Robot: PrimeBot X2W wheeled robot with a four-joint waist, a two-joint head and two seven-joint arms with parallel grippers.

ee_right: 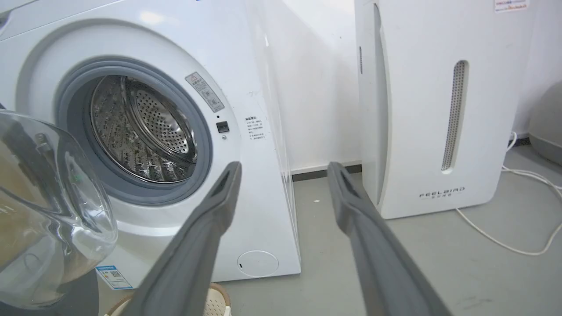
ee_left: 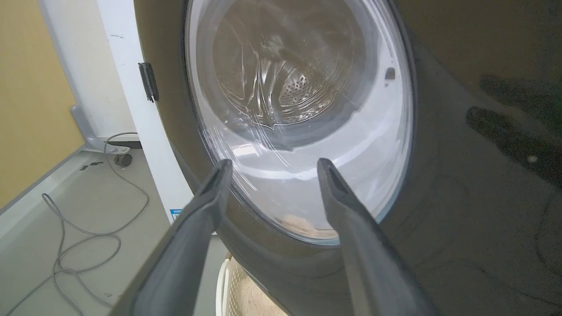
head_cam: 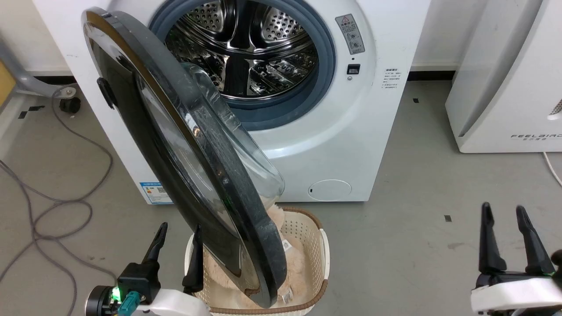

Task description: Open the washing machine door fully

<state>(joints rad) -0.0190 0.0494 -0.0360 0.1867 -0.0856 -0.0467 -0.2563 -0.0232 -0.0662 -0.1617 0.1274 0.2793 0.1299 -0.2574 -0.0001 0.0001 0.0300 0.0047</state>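
washing machine (head_cam: 333,145) white, drum exposed | washing machine door (head_cam: 210,149) standing about half open, hinged at view's left, above basket (head_cam: 307,232) | left gripper (head_cam: 181,226) jaws apart, near door's outer face | right gripper (head_cam: 502,207) jaws apart, over floor

A laundry test room: washing machine (head_cam: 351,131), grey floor (head_cam: 417,245), loose cables (head_cam: 70,202).

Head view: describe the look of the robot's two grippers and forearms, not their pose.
The left gripper and the right gripper each have two long, dark, tapering fingers rising from a black block on a white forearm shell. Beside the left block glows a green light above a teal connector. The wrist views show the fingers matte grey, grooved near the tips.
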